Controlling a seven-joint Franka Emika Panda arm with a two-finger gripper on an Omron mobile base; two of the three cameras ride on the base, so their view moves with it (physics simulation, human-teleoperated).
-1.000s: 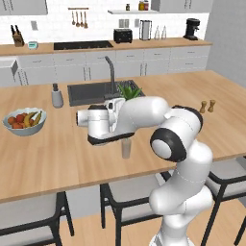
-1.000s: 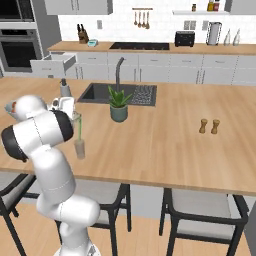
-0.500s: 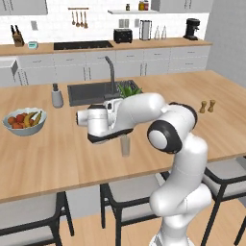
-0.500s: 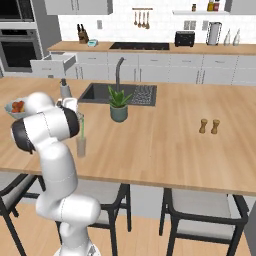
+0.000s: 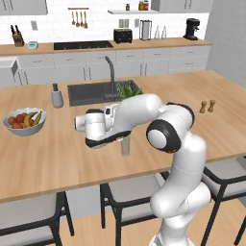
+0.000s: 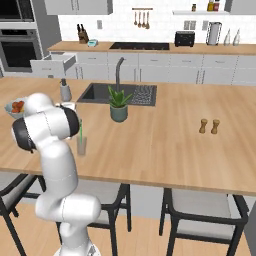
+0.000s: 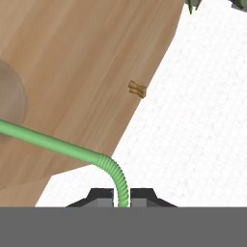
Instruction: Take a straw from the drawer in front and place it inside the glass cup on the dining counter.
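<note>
Since a second ago my arm has swung slightly leftward above the worktop (image 5: 57,158). My pincer (image 7: 122,198) is pinched tight on the straw (image 7: 58,146), which bends at the fingers and slants down into the glass cup (image 6: 81,145) standing near the worktop's front edge.

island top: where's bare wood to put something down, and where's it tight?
Free: the wide stretch of dining counter between the potted plant and the salt and pepper shakers, and the front edge right of the glass cup. Tight: around the cup, where the tool holds the straw, and between fruit bowl, canister and sink.
</note>
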